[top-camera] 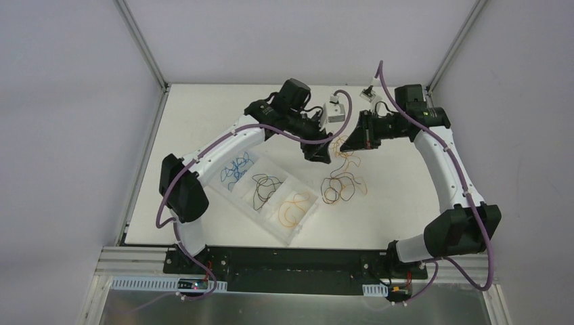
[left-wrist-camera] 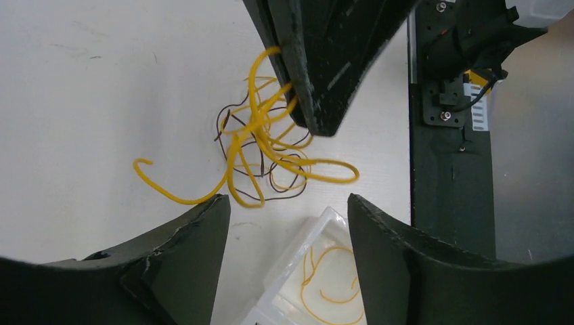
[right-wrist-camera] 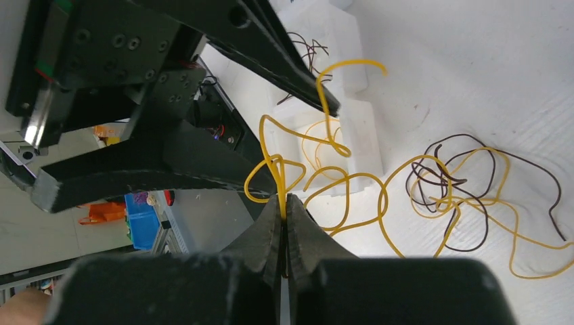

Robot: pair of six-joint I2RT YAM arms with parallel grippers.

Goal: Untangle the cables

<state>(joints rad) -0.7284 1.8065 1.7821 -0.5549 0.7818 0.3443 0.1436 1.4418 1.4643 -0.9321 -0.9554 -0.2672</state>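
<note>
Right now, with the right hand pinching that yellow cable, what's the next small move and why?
Probably close the left hand on the yellow cable, then open the right hand. It is shut on a yellow cable whose far loops are tangled with the dark cable; the left hand is open, holding nothing.

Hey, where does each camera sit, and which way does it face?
Top external: above and behind, looking down on the white table; left arm and right arm show.
Left wrist: looks down through the open left gripper at the tangle of thin yellow and dark cables.
Right wrist: looks past the right gripper, shut on a yellow cable.
Wrist views share that tangle.
</note>
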